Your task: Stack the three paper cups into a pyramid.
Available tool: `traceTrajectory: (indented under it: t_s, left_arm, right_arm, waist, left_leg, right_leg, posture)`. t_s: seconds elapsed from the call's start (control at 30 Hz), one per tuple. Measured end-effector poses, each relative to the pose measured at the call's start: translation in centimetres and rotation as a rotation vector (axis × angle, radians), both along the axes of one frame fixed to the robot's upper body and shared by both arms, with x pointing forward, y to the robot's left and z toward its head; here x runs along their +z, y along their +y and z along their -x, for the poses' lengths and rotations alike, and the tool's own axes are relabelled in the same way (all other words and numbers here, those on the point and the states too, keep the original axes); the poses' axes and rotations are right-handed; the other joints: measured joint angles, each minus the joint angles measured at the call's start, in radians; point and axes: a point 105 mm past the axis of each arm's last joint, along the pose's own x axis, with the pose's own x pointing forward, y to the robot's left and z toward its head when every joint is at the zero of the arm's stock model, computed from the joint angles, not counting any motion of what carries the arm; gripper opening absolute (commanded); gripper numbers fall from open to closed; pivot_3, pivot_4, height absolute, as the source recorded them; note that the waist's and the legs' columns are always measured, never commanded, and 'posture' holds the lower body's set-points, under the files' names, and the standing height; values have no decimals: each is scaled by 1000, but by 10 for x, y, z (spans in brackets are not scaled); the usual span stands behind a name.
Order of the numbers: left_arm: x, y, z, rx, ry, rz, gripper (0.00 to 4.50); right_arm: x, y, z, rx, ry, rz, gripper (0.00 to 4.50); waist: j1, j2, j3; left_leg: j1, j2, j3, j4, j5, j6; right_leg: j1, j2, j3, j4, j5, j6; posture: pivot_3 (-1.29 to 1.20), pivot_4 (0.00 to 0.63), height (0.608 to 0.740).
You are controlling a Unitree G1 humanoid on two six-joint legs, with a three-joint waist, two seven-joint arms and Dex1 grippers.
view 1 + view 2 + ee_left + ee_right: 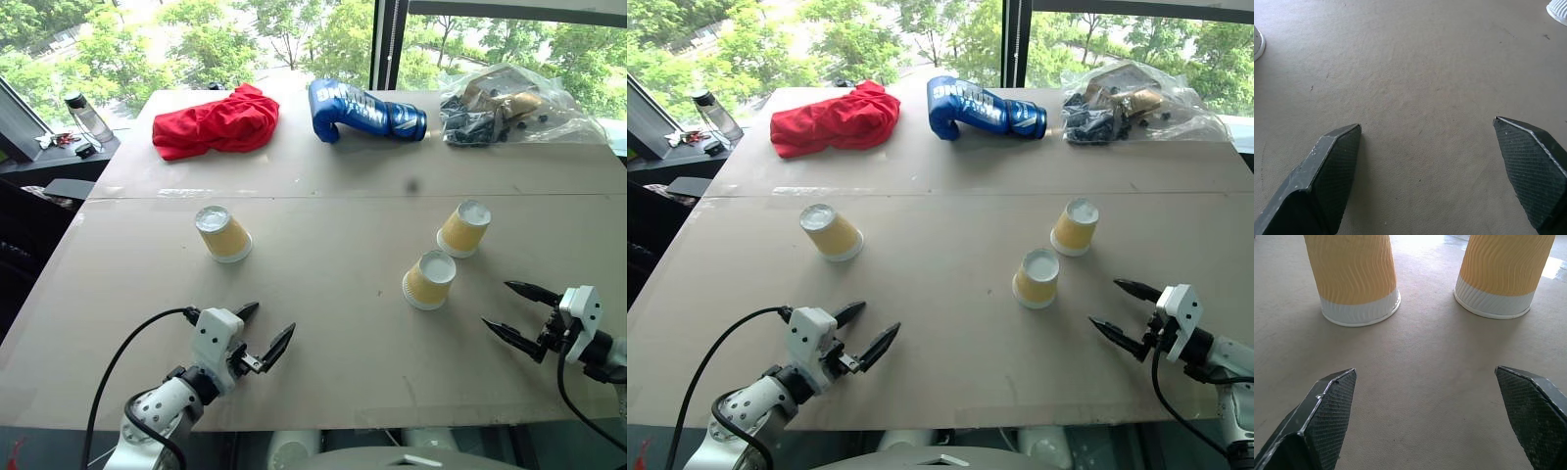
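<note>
Paper-thin and crushable, the three paper cups (223,234) (429,280) (464,229) stand upside down mid-surface, so grip each lightly around its ribbed side; your left gripper (263,339) and right gripper (512,311) both show wide, empty jaws.

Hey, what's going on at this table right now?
A robot is about to stack three paper cups into a pyramid, but nothing is stacked yet. All three stand upside down and apart: one cup on the left, two cups near each other on the right. The left hand and right hand hover open, holding nothing.
</note>
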Motion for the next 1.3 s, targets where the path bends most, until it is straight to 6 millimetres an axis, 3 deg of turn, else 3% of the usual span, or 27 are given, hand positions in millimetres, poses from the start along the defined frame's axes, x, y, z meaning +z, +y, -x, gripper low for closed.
traceTrajectory:
  t_s: [0.83,1.1,1.3]
  left_arm:
    - [2,1,-2,-79,-13,-48,4433]
    - [29,0,-15,-220,-108,-77,4433]
    - [69,-16,-16,-458,-189,-85,4433]
  right_arm:
    - [-2,1,1,2,19,-4,4500]
    - [19,41,6,115,-31,-103,4500]
    - [35,74,-7,141,-108,-156,4500]
  waist:
    - [0,0,0]
    - [0,-1,0]
    - [0,-1,1]
  left_leg:
    - [0,0,0,0,0,0]
    - [0,1,-1,0,0,0]
    - [0,0,-1,0,0,0]
  right_leg:
    - [0,3,0,0,1,1]
    - [0,3,-1,0,1,2]
    - [0,3,-2,1,1,2]
  posture:
    - [0,150,740]
    - [0,150,740]
    - [0,150,740]
